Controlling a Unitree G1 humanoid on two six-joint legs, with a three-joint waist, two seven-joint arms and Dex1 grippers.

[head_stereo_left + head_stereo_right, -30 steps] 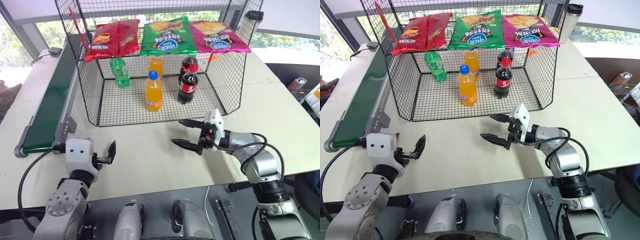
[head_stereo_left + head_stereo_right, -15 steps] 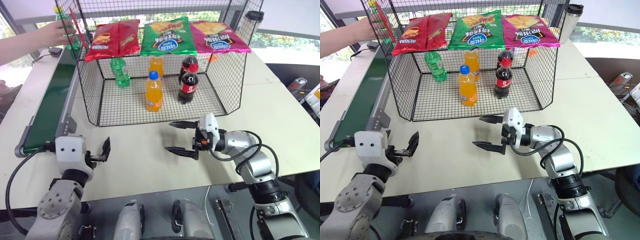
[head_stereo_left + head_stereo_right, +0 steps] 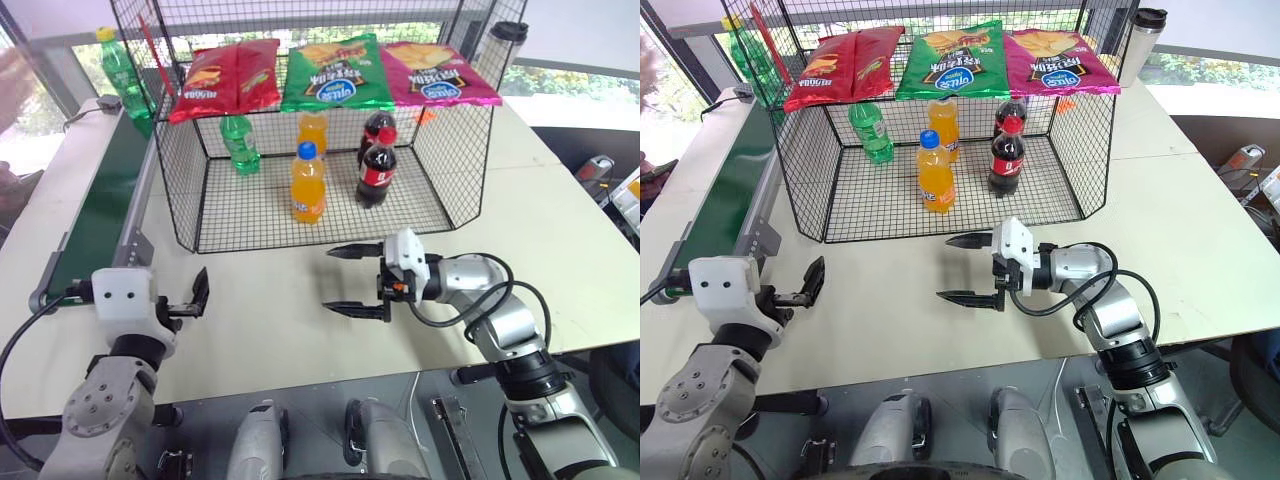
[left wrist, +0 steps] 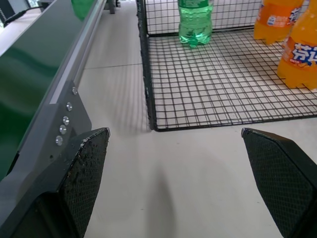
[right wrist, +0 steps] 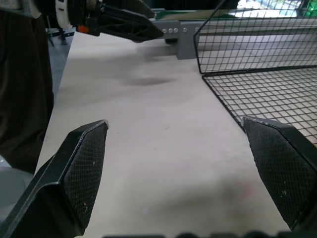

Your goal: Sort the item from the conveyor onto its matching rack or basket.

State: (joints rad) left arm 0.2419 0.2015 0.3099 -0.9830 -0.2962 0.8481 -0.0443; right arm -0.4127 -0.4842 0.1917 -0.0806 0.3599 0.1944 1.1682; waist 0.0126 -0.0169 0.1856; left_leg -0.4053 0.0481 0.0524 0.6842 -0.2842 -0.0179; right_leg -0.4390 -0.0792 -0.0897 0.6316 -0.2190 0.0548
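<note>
The item, a clear-green bottle (image 3: 120, 76) with a yellow cap, stands upright at the far end of the conveyor (image 3: 92, 215), just outside the left wall of the black wire basket (image 3: 178, 205). My left gripper (image 3: 193, 298) hovers open and empty over the table beside the conveyor's near end, far from the bottle. In the left wrist view its fingers (image 4: 85, 171) point along the conveyor rail (image 4: 64, 94) and the basket's front corner. My right gripper (image 3: 346, 280) is open and empty, pointing left in front of the basket.
Inside the basket stand a capless-looking green bottle (image 3: 239, 143), two orange bottles (image 3: 307, 184) and two cola bottles (image 3: 376, 170). Three chip bags (image 3: 335, 72) lie on its upper shelf. A light tumbler (image 3: 507, 42) with a black lid stands behind the basket at the right.
A person's hand set the green bottle on the conveyor's far end and is drawing back at the left edge of view. My right gripper has shifted left and rolled. The left gripper has drifted slightly left.
</note>
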